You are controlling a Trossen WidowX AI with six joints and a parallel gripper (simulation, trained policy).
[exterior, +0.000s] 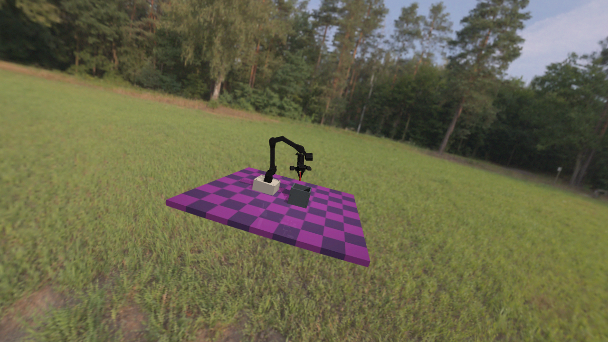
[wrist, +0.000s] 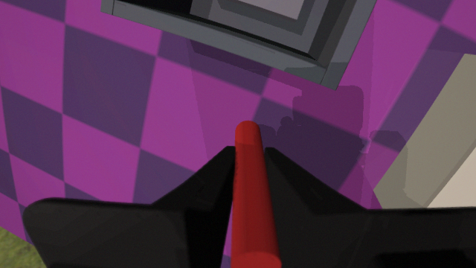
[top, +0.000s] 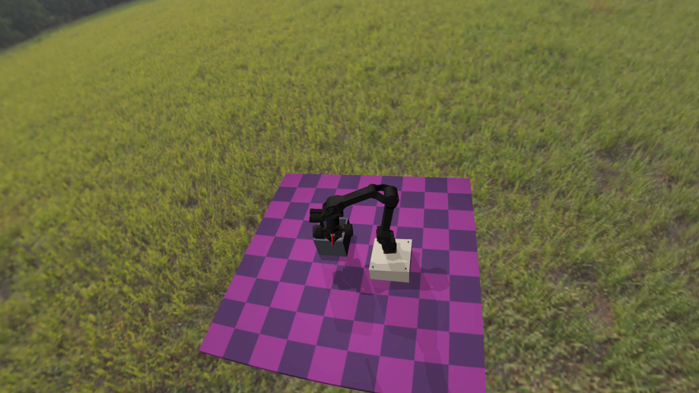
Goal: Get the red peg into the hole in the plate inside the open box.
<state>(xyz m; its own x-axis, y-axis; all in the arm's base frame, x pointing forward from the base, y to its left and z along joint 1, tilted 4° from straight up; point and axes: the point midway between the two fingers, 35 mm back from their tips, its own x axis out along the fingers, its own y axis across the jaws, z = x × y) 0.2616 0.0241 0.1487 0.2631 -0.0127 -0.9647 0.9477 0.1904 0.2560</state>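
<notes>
My gripper (top: pixel 332 238) (exterior: pixel 299 173) (wrist: pixel 249 155) is shut on the red peg (top: pixel 332 240) (exterior: pixel 299 176) (wrist: pixel 251 179). The peg points down, close to upright, with its lower end clear of the fingertips. The dark grey open box (top: pixel 333 249) (exterior: pixel 299 197) (wrist: pixel 223 43) stands on the table. The peg is in the air, higher than the box rim. In the wrist view its lower end shows against the table, outside the box outline. The box lies at the top edge there, and only part of its inside shows. I cannot make out the hole.
The arm's cream base block (top: pixel 390 275) (exterior: pixel 265 187) (wrist: pixel 428 149) stands beside the box, with a gap between them. Both stand on a magenta and purple checkered table (top: pixel 302 361) (exterior: pixel 271 233) (wrist: pixel 108 63). The arm's shadow falls between box and base. Grass surrounds the table.
</notes>
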